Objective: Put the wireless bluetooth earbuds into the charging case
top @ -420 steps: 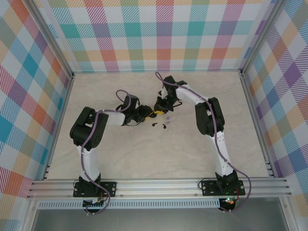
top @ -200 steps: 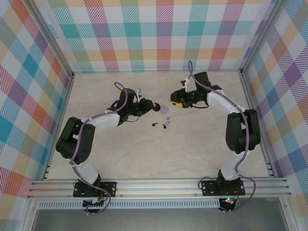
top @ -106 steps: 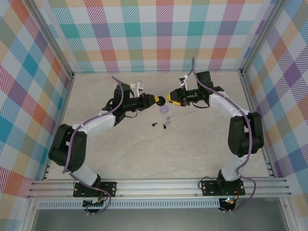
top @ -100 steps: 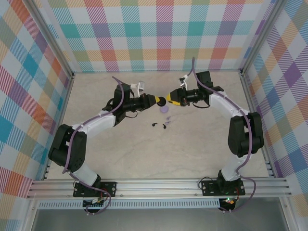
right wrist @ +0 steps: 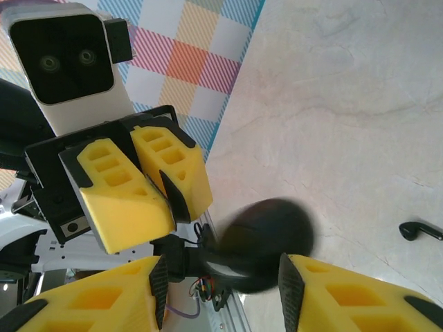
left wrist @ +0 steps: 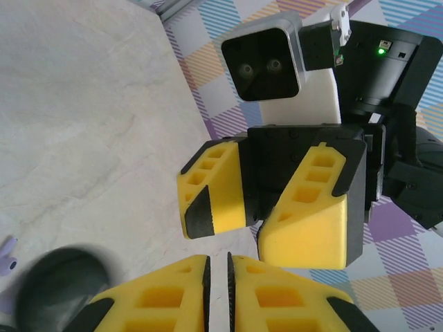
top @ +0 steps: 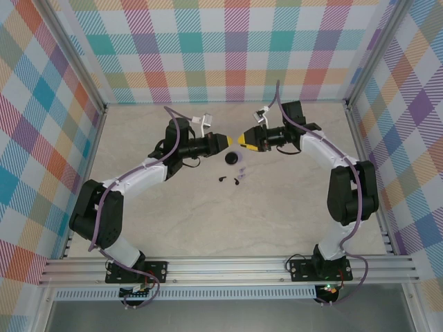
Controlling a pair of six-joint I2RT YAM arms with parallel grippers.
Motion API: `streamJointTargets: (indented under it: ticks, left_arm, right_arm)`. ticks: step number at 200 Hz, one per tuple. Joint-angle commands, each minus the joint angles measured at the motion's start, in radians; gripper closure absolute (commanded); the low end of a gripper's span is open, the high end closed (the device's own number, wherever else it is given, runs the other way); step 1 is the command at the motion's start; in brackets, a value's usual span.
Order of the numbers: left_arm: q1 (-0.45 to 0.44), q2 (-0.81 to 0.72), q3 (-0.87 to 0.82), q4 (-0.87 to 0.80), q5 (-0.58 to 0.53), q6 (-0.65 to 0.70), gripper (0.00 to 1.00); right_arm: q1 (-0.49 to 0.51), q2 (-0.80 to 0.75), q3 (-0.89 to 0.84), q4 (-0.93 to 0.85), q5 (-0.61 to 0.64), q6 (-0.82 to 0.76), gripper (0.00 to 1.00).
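Observation:
A black round charging case (top: 231,159) sits low over the table just below my two gripper tips, free of both. It is motion-blurred in the right wrist view (right wrist: 266,238) and in the left wrist view (left wrist: 61,290). My left gripper (top: 227,142) is shut with nothing in it (left wrist: 218,263). My right gripper (top: 240,140) faces it tip to tip, with its jaws open (right wrist: 221,277). Two black earbuds (top: 221,179) (top: 237,182) lie on the table nearer me, one of them (right wrist: 417,230) in the right wrist view. A lavender earbud (top: 241,170) lies beside them.
The marble-look table (top: 208,221) is walled by plaid panels on three sides, with an aluminium rail (top: 221,266) along the near edge. Both arms reach toward the back middle. Another lavender piece (left wrist: 7,257) lies by the blurred case.
Half a second ago the black case hung between the two gripper tips. It has dropped from there toward the table. Both grippers have barely moved.

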Motion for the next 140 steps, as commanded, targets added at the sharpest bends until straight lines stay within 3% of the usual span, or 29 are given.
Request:
streamJointTargets:
  ticks: [1,24,52,87,114,140]
  left_arm:
    - [-0.011,0.002,0.030,-0.101,-0.092,0.050,0.83]
    - [-0.010,0.045,0.023,-0.234,-0.232,0.079,0.83]
    - [-0.007,0.082,0.000,-0.314,-0.325,0.090,0.81]
    - [0.010,0.120,-0.005,-0.388,-0.367,0.102,0.77]
    - [0.018,0.137,0.009,-0.454,-0.400,0.135,0.64]
    - [0.029,0.161,0.034,-0.495,-0.423,0.155,0.60]
  right_arm:
    - [0.005,0.035,0.011,-0.013,0.055,-0.018,0.55]
    - [0.006,0.070,-0.027,-0.012,0.167,0.005,0.56]
    - [0.006,0.093,-0.077,-0.020,0.264,0.008,0.56]
    - [0.007,0.122,-0.081,-0.075,0.339,-0.005,0.56]
    - [0.017,0.146,-0.059,-0.122,0.349,-0.025,0.58]
    - [0.043,0.172,-0.021,-0.160,0.389,-0.023,0.62]
